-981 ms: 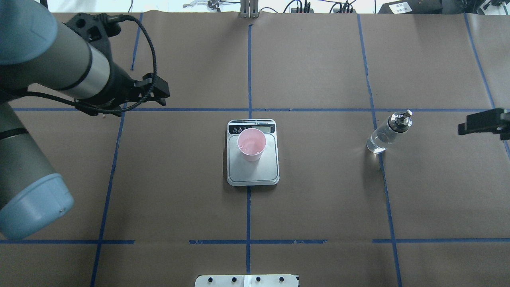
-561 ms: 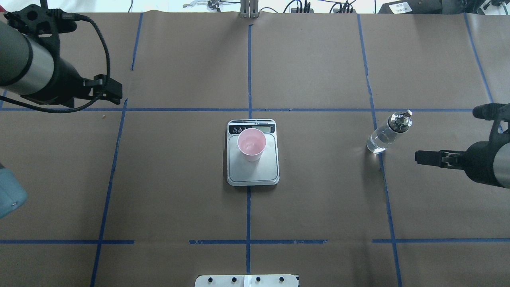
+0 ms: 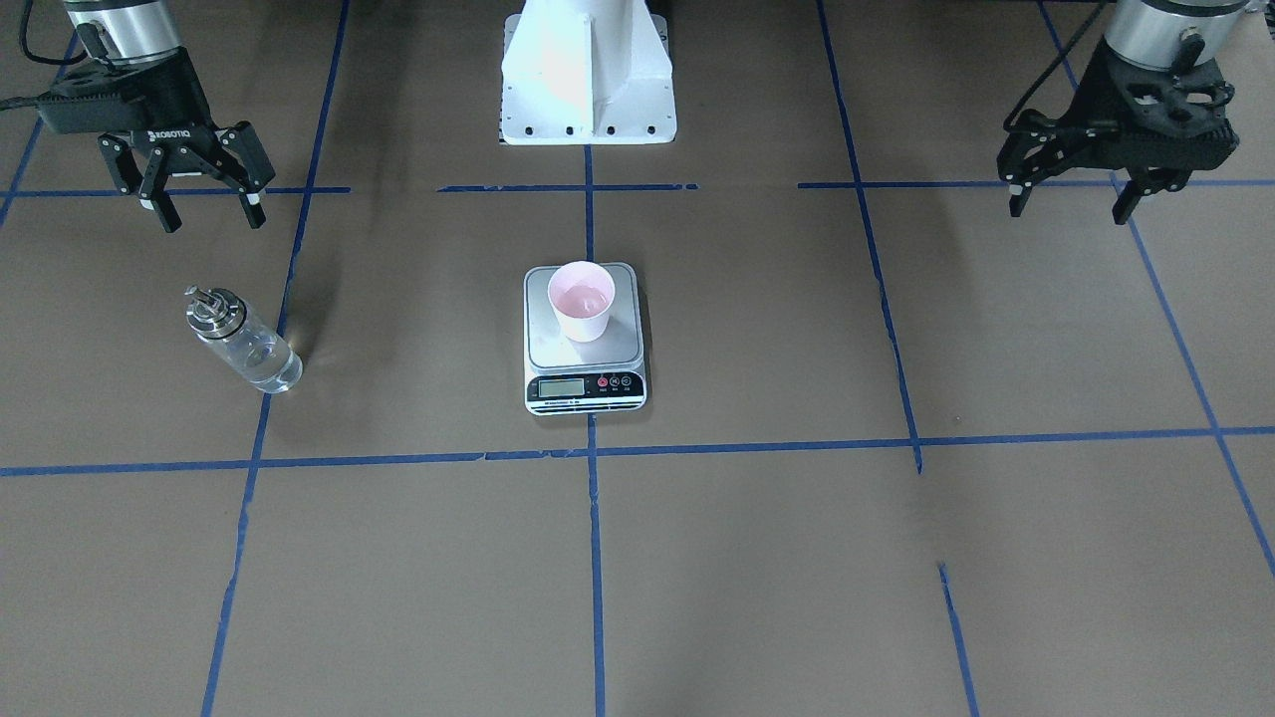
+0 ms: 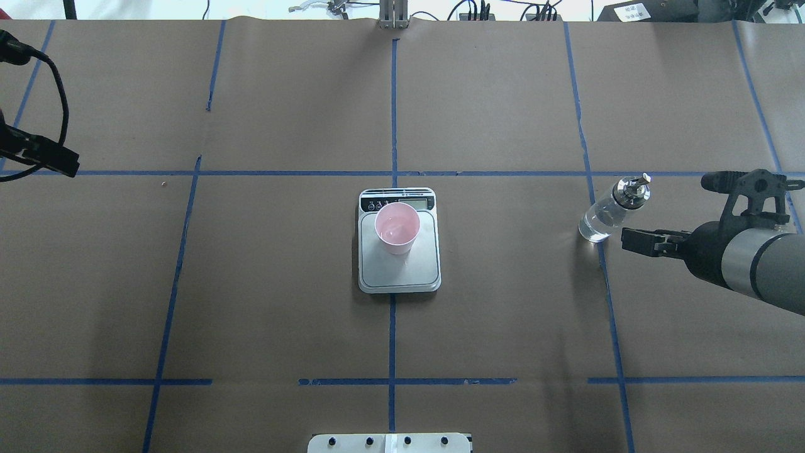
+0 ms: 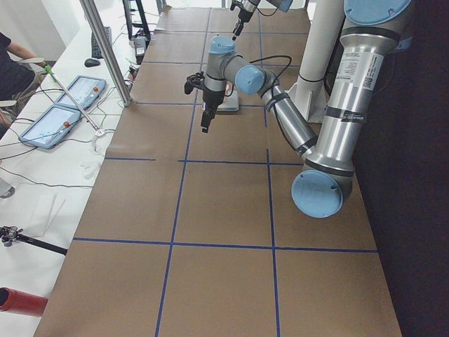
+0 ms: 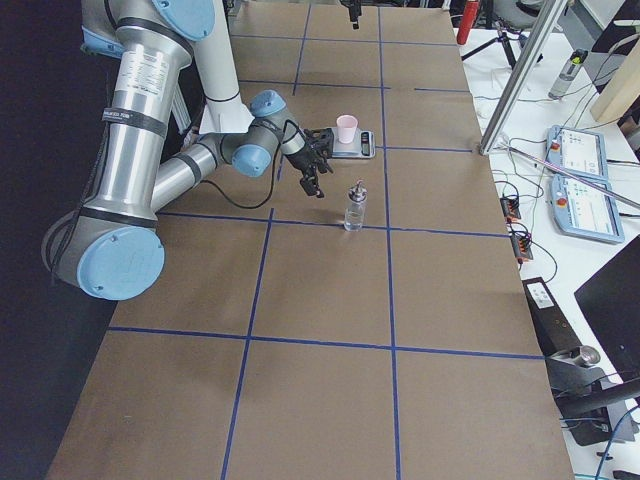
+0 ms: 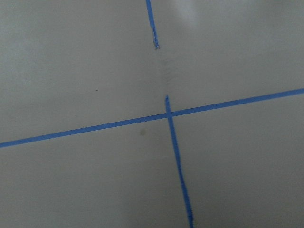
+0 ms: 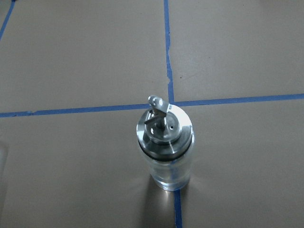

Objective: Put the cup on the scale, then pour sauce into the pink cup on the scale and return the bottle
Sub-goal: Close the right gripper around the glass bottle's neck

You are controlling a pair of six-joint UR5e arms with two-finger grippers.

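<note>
While the cup (image 4: pixel 397 226) stands upright on the scale (image 4: pixel 399 275), set toward the 12 o'clock end of the steel plate beside the display strip in the overhead view, the first step of the task reads as done. Placing it within the plate's edge keeps its full weight on the scale. The bottle (image 4: pixel 609 211) stands upright on the brown paper table (image 4: pixel 503 314) at 3 o'clock from the scale, well apart from it, on a line of blue tape (image 4: pixel 393 113), untouched by either arm. Clear sauce (image 3: pixel 261 363) shows faintly in its lower glass; whether any lies in the cup cannot be told from the sheen alone. The right gripper (image 3: pixel 204 204) has its jaws spread and empty. In the overhead view it sits at about 4 o'clock from the bottle, near it but not touching. The forearm enters from the 3 o'clock edge, with the wrist tilted so the fingers point toward the glass, and the wrist camera has the metal collar and spout centred. This pose suits a side grasp on the body below the collar, probably the step in hand. The left gripper (image 3: pixel 1069 204) also has its jaws spread and empty. It is moving out to the far 9 o'clock edge with fingers pointing down, and its camera shows only paper and tape. It is likely moving there to leave the pouring path free.
</note>
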